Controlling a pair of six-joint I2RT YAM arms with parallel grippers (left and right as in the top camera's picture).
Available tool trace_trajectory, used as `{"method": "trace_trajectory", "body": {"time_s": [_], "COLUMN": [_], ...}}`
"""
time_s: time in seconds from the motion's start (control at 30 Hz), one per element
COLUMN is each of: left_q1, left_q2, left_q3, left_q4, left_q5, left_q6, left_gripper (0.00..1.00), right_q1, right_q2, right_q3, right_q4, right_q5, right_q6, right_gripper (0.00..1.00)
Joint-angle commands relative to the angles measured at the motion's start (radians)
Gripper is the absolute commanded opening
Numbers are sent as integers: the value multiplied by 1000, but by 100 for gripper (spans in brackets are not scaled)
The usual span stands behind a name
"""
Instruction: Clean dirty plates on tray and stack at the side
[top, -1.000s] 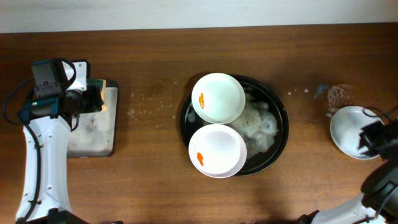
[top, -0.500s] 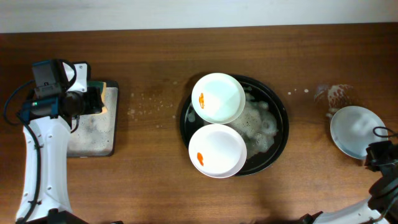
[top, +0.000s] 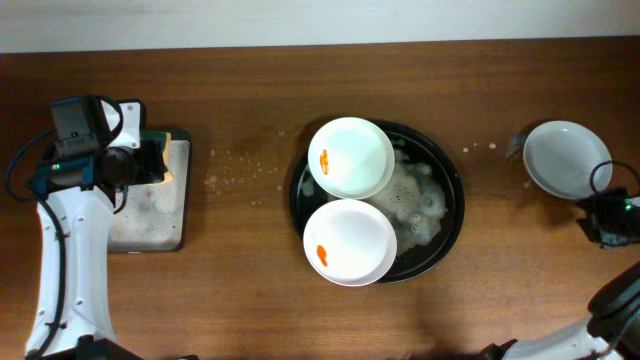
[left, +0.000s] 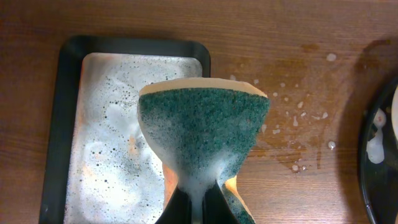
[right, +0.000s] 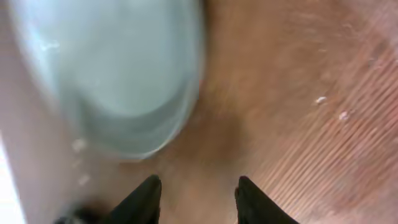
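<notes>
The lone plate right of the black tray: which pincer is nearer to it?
Right. The right pincer is open just beside the lone plate; the left pincer holds a sponge at the sponge tray, beyond the black tray.

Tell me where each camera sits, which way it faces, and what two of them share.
Overhead: above the table, looking straight down at the tray, three plates and both arms.
Left wrist: behind the left gripper, looking down past its fingers at the pinched sponge and sponge tray.
Right wrist: behind the open right gripper, facing the table and a blurred plate.
Shared: overhead and left wrist both show sponge and sponge tray.
</notes>
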Motion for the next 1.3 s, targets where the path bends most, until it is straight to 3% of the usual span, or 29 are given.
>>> {"method": "trace_trajectory", "body": {"time_s": [0.0, 0.1, 0.2, 0.3, 0.4, 0.6, 0.77, 0.83, 0.93, 1.03, 1.17, 1.27], "left_q1": [-61, -236, -404, -530, -597, -703, -719, -719, -719, -719, -719, -719], "left_q2": [-41, -47, -43, 13, 125, 347, 390, 390, 390, 390, 390, 391], "left_q3": [5, 20, 20, 20, 20, 20, 20, 20, 20, 20, 20, 20], "left_q4": [0, 26, 138, 238, 311, 449, 449, 449, 451, 449, 455, 456], "left_q5": [5, 74, 109, 109, 109, 109, 109, 109, 108, 102, 101, 102], "left_q6": [6, -61, -174, -256, -349, -441, -441, -441, -440, -437, -437, -437], "left_gripper": [0, 1, 3, 3, 3, 3, 3, 3, 3, 3, 3, 3], "right_q1": [38, 202, 423, 614, 738, 911, 990, 992, 993, 993, 974, 966], "right_q2": [-256, -433, -453, -389, -285, 24, 175, 182, 184, 182, 127, 63], "right_q3": [57, 57, 56, 56, 56, 56, 56, 56, 56, 57, 59, 59], "right_q4": [-76, -200, -257, -220, -143, 124, 306, 314, 298, 279, 222, 156], "right_q5": [-122, -116, -113, -99, -11, -12, 135, 158, 176, 175, 175, 283], "right_q6": [-111, -214, -264, -381, -397, -418, -365, -365, -362, -361, -304, -164], "right_gripper": [42, 42, 43, 42, 55, 50, 38, 27, 23, 4, 4, 4]}}
